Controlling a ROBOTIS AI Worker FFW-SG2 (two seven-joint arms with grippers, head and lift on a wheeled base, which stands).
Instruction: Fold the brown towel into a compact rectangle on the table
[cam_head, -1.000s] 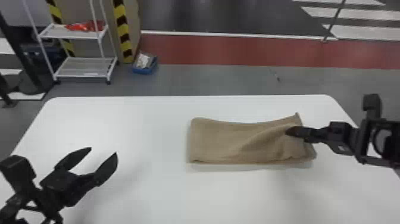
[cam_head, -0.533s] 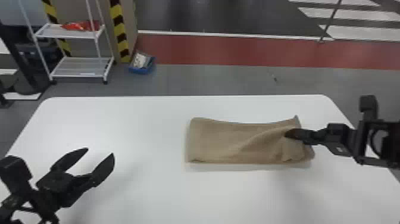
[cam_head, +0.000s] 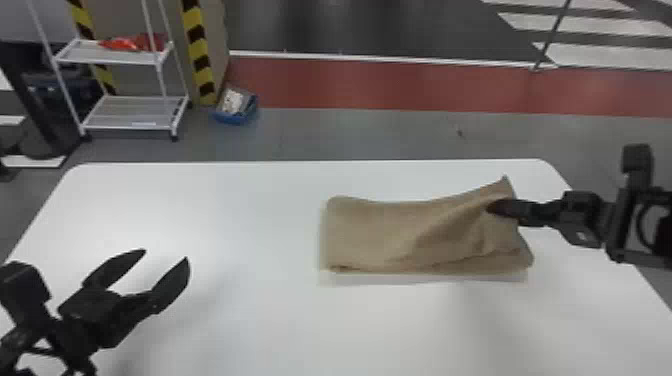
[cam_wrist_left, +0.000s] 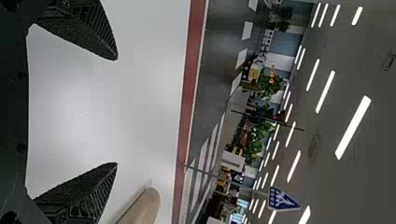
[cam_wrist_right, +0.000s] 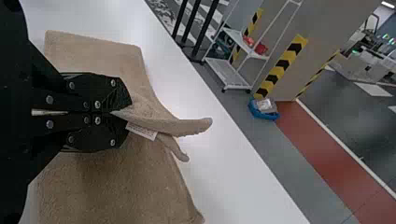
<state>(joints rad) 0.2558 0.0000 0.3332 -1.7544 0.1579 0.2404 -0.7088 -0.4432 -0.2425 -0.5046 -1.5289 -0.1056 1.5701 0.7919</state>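
Note:
The brown towel (cam_head: 390, 232) lies on the white table right of centre, folded into a wide band with its right end lifted and wrinkled. My right gripper (cam_head: 495, 207) is at that raised end, and in its wrist view the right gripper (cam_wrist_right: 122, 112) is closed on a pinch of towel (cam_wrist_right: 116, 186), with a small white tag (cam_wrist_right: 141, 131) beside the fingertips. Over the table's left part, away from the cloth, my left gripper (cam_head: 167, 255) stands open and holds nothing. In its wrist view the left gripper (cam_wrist_left: 116, 112) has widely parted fingers, and an edge of the towel (cam_wrist_left: 142, 207) appears beyond them.
The table (cam_head: 240, 210) has its far edge beyond the towel. On the floor behind it are a white rack (cam_head: 135, 112), a striped post (cam_head: 198, 50) and a blue bin (cam_head: 235, 112).
My right gripper has risen slightly and moved a little to the right, pulling the towel's right end higher with it. My left gripper stays practically where it was, still open.

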